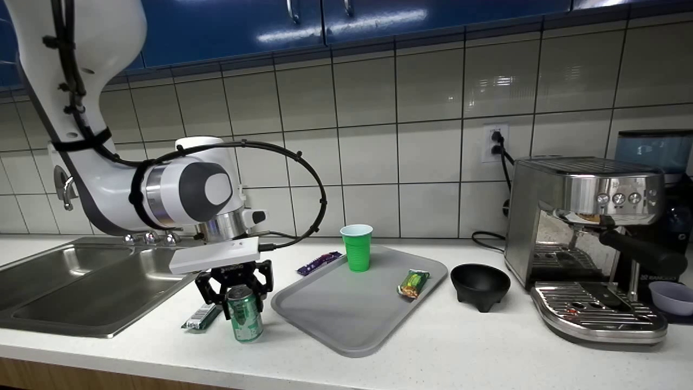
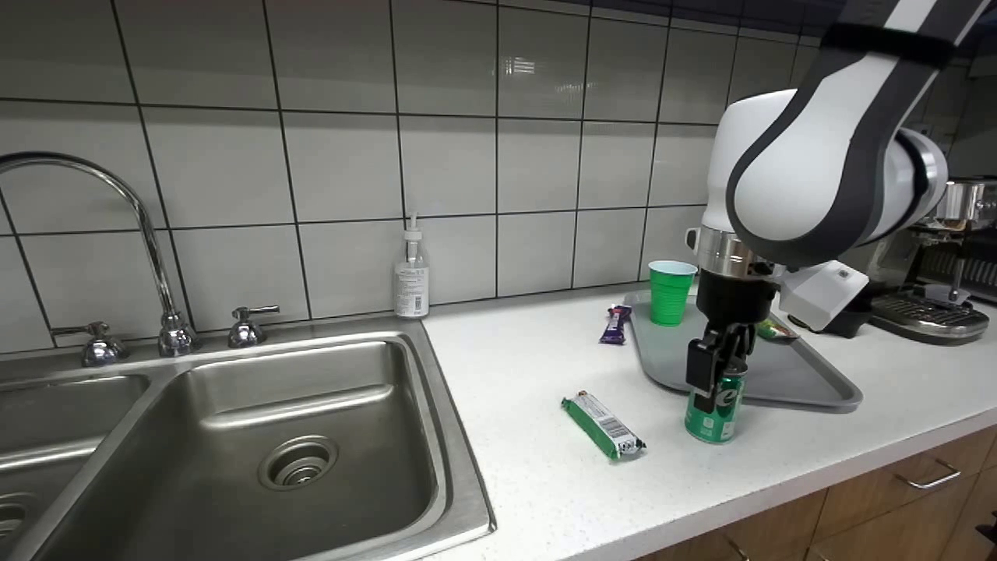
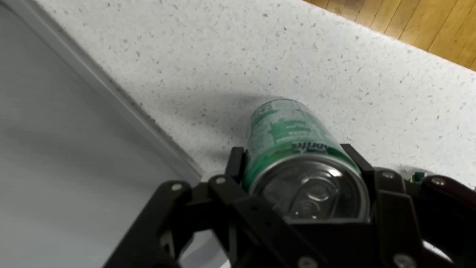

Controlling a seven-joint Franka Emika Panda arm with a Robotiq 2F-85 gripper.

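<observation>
Clasping green can [image 3: 290, 128]: gripper [image 3: 296, 157]; pull tab [image 3: 316, 191] in wrist view only.

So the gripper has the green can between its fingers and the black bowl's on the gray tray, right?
Not quite: an exterior view shows the black bowl on the counter beside the gray tray. The gripper does have the green can between its fingers.

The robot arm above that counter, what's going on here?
A robot arm is handling a green drink can, which stands upright on the counter beside a gray tray. Its gripper, pointing down, is closed around the can's upper part. The can does not look lifted. The tray holds a green cup and a wrapped snack; a green-and-white bar lies on the counter, near the can.
</observation>
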